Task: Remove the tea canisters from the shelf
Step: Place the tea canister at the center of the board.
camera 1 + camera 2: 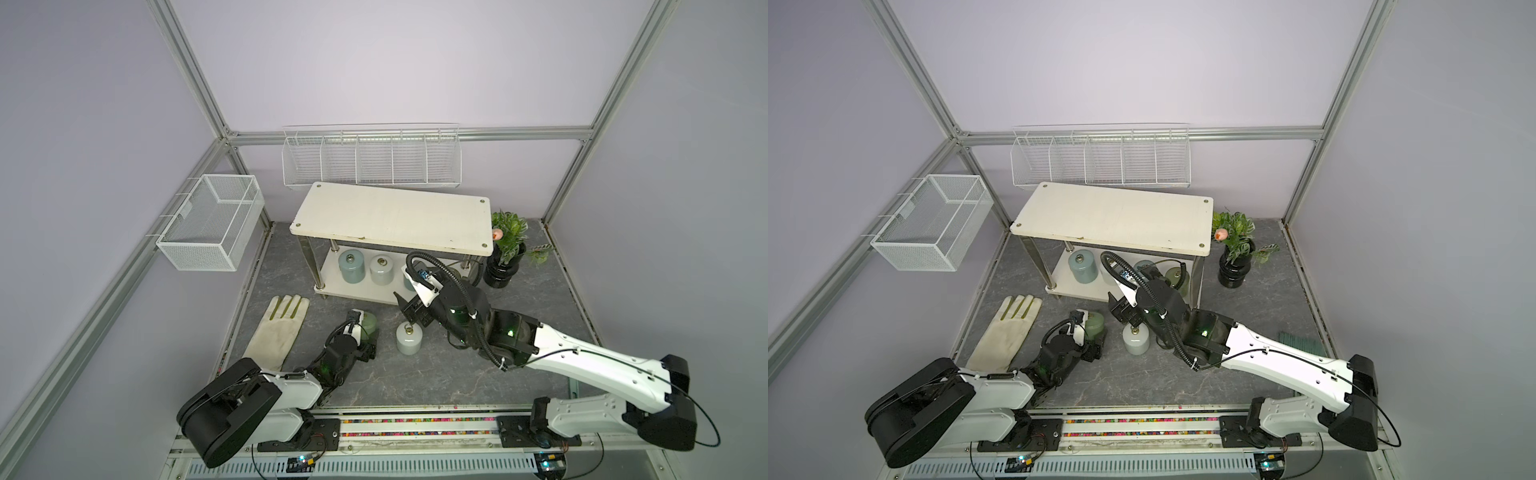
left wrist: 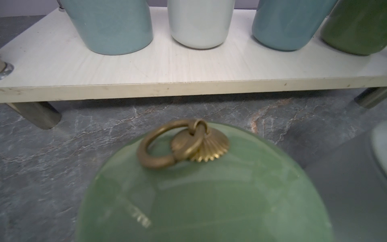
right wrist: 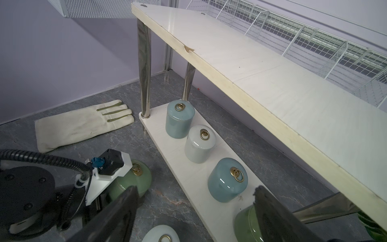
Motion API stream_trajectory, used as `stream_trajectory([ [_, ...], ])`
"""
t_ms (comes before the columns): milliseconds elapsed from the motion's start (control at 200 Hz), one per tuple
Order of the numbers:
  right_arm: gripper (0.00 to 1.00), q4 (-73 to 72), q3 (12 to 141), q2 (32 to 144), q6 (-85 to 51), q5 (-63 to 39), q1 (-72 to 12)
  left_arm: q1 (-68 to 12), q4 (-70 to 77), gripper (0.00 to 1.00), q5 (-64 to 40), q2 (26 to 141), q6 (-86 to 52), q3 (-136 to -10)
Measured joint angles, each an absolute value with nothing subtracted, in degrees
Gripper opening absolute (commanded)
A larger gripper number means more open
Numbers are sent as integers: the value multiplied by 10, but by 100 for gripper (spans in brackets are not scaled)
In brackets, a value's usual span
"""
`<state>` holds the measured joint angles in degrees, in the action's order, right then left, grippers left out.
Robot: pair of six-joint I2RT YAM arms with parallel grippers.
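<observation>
Left of the shelf (image 1: 390,216), a mesh basket (image 1: 208,224) hangs on the frame, and a cream glove (image 1: 276,328) lies flat on the grey marbled tabletop (image 1: 415,374) off the shelf's front left corner. The shelf has two cream-white boards on chrome posts; its top board is bare and four tea canisters stand upright in a row on its lower board. From the shelf's left end these are the first blue-grey canister (image 3: 180,120), the shelved white canister (image 3: 200,144), the second blue-grey canister (image 3: 227,181) and the shelved green canister (image 3: 245,224), which is partly hidden. All are glossy squat cylinders with rounded shoulders and a brass ring pull on a fluted brass disc. In front of the shelf's left half, the loose green canister (image 1: 369,325) stands on the tabletop. The left gripper (image 1: 366,338) is right at it, but whether the jaws clamp it or merely flank it cannot be told. In front of the shelf's middle stands the loose white canister (image 1: 409,340), with the right gripper (image 3: 195,189) above it, its jaws spread wide and empty. Just right of the shelf is a black plant vase (image 1: 500,272).
</observation>
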<state>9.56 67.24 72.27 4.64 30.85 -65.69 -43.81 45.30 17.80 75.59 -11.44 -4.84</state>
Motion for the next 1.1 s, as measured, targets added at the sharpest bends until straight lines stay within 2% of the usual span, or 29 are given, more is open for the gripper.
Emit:
stream_trajectory([
  [330, 89, 73, 651, 722, 52, 317, -657, -495, 419, 79, 189, 757, -141, -68],
  [645, 89, 43, 615, 708, 53, 317, -657, -497, 365, 82, 192, 731, -166, -76],
  [1099, 89, 22, 611, 690, 59, 319, -657, -503, 396, 87, 200, 795, -187, -98],
])
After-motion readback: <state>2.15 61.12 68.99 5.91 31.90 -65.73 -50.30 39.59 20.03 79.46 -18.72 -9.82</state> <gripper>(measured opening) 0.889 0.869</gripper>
